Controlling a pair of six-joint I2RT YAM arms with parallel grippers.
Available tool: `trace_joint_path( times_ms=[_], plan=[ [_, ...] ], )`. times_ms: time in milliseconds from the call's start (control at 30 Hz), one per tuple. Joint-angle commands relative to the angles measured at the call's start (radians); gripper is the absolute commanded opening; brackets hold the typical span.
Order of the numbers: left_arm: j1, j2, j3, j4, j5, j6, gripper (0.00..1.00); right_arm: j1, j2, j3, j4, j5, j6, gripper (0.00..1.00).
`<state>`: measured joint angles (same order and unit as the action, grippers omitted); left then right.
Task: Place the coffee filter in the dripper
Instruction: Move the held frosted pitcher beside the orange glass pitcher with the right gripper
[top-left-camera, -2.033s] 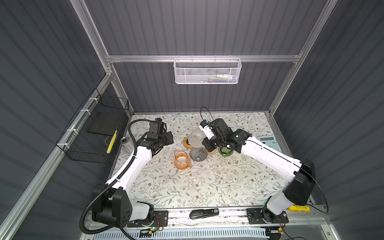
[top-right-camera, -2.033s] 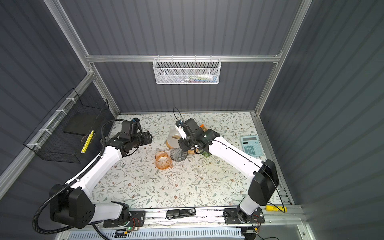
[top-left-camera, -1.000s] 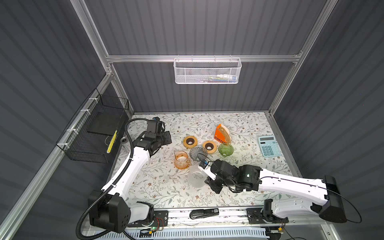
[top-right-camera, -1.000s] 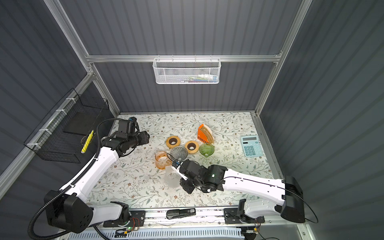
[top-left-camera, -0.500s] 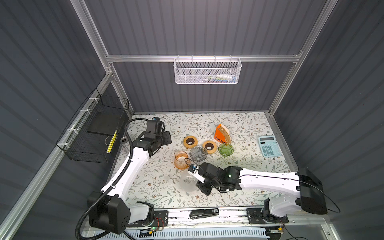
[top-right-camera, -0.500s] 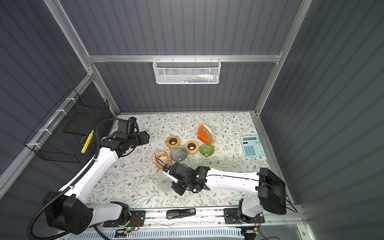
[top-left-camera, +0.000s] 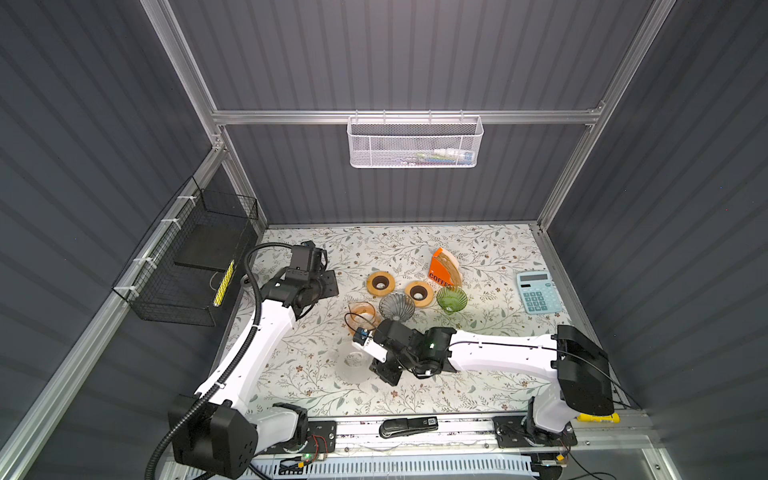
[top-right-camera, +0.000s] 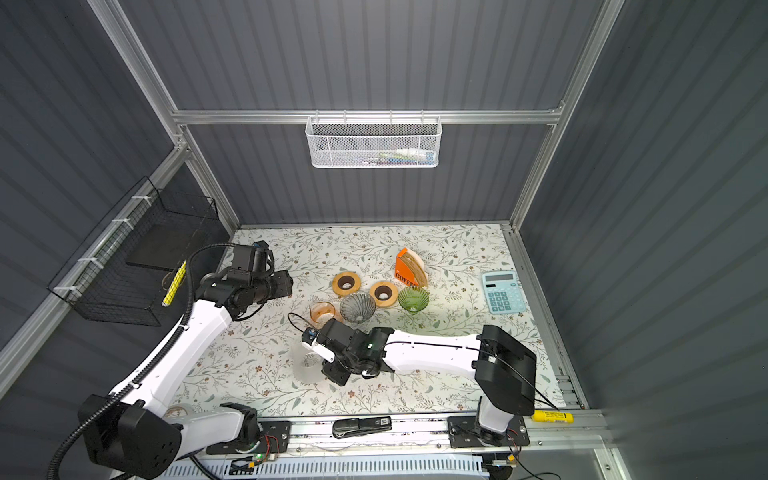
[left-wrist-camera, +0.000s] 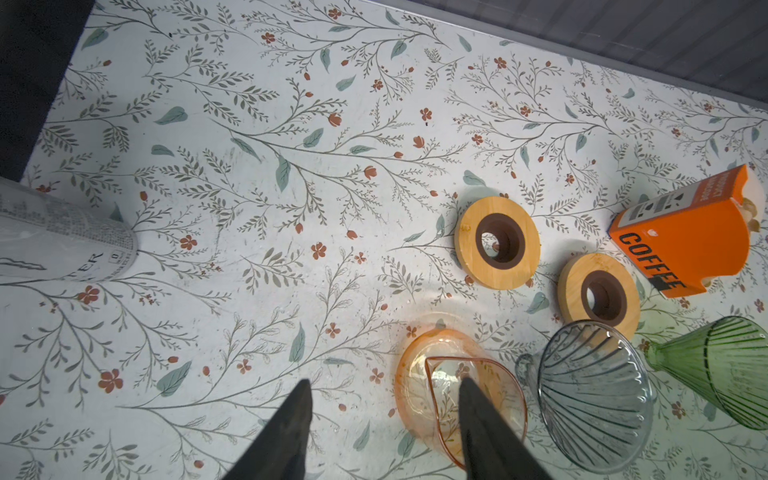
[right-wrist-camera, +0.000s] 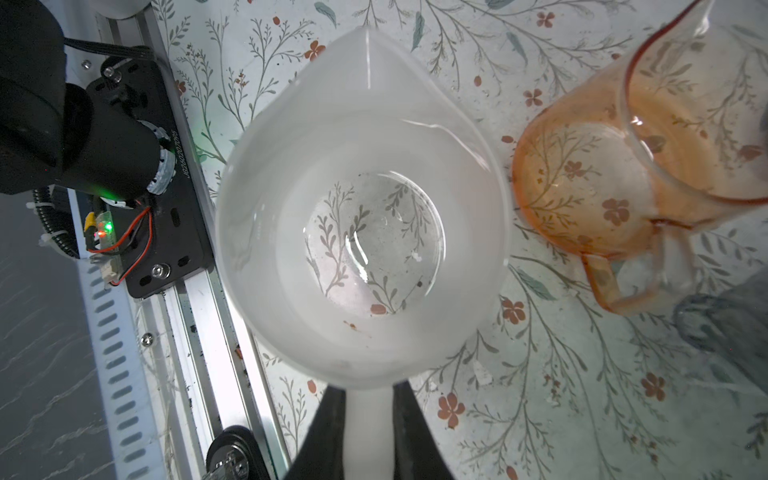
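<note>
The table (top-left-camera: 478, 332) is covered with a sheet printed with thin twigs and small red flowers, and dark grey ribbed walls close it in. In both top views my right gripper (top-left-camera: 375, 360) is in the lower middle of the frame. It is clenched on the handle (right-wrist-camera: 369, 432) of a frosted white jug (top-left-camera: 353, 366). I cannot tell whether the jug touches the sheet.

My left gripper (top-left-camera: 328, 286) is at the upper left part of the table. Its jaws stand apart and hold nothing; in the left wrist view one of the fingers (left-wrist-camera: 297, 419) shows over bare sheet.

The coffee filters (top-left-camera: 452, 262) stand in an orange box (top-left-camera: 441, 272) a little right of the centre, well apart from both my grippers. Below the box stands the green dripper (top-left-camera: 451, 299), and left of it the grey dripper (top-left-camera: 397, 306), just beside an orange glass jug (top-left-camera: 362, 313). Two wooden rings (top-left-camera: 380, 284) lie just above the drippers. A calculator (top-left-camera: 536, 291) lies near the right edge.
</note>
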<state>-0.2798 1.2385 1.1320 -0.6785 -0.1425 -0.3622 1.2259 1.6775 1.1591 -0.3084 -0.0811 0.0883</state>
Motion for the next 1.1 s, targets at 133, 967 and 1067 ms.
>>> trace_joint_path(
  times_ms=[133,967,1067],
  plan=[
    [0.006,-0.009,-0.002,-0.066,-0.029,0.016,0.57,0.005,0.061,0.077,0.025,-0.032,-0.072,0.00],
    [0.006,-0.006,0.007,-0.065,-0.020,0.027,0.58,0.007,0.210,0.193,-0.012,-0.033,-0.185,0.00],
    [0.006,-0.013,0.005,-0.066,-0.019,0.025,0.58,0.007,0.221,0.198,-0.014,-0.030,-0.194,0.00]
  ],
)
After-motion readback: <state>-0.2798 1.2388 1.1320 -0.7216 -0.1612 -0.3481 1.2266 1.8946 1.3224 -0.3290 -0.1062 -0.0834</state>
